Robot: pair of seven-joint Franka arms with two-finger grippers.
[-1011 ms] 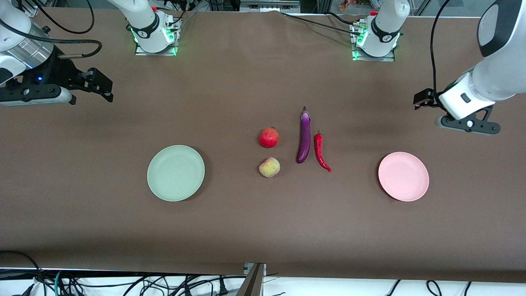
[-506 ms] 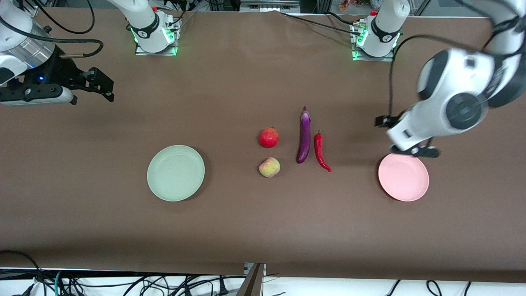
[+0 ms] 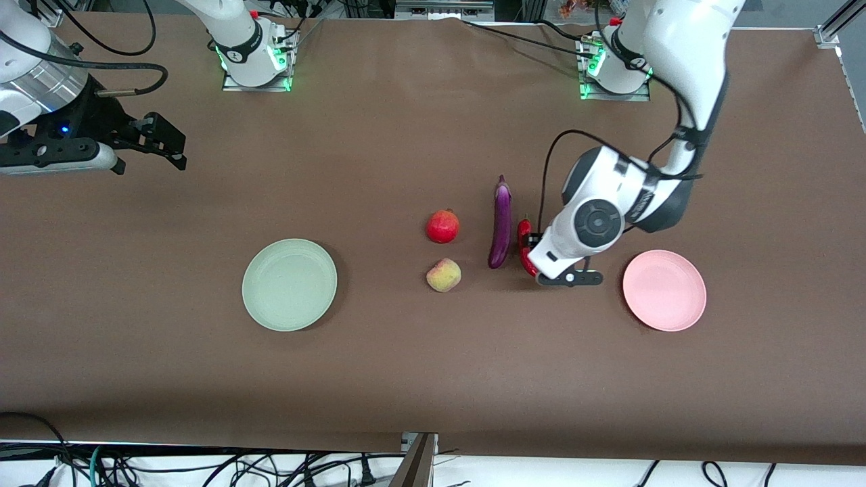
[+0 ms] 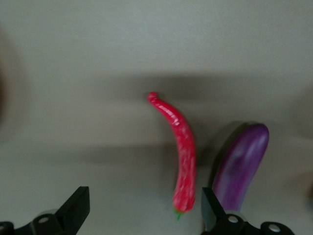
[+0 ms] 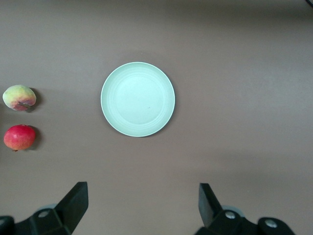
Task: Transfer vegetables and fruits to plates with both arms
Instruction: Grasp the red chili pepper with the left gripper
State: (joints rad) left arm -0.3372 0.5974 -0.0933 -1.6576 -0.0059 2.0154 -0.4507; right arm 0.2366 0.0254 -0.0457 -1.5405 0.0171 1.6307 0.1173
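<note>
The purple eggplant (image 3: 501, 223) and the red chili pepper (image 3: 521, 233) lie side by side mid-table. The red fruit (image 3: 442, 226) and the peach-like fruit (image 3: 444, 275) lie beside them toward the right arm's end. The green plate (image 3: 289, 284) and the pink plate (image 3: 664, 290) are empty. The left arm's wrist (image 3: 588, 223) hangs over the chili and covers part of it. My left gripper (image 4: 144, 210) is open above the chili (image 4: 181, 147), beside the eggplant (image 4: 242, 166). My right gripper (image 3: 169, 145) is open and empty, waiting high over the right arm's end; its view (image 5: 142, 203) shows the green plate (image 5: 138, 99).
Brown cloth covers the table (image 3: 406, 372). The arm bases (image 3: 254, 54) stand along the edge farthest from the front camera. Cables hang below the table edge nearest the front camera. The right wrist view also shows the peach-like fruit (image 5: 19, 97) and the red fruit (image 5: 19, 137).
The left arm has swung in from the left arm's end of the table, past the pink plate, to over the chili. The right arm has not moved.
</note>
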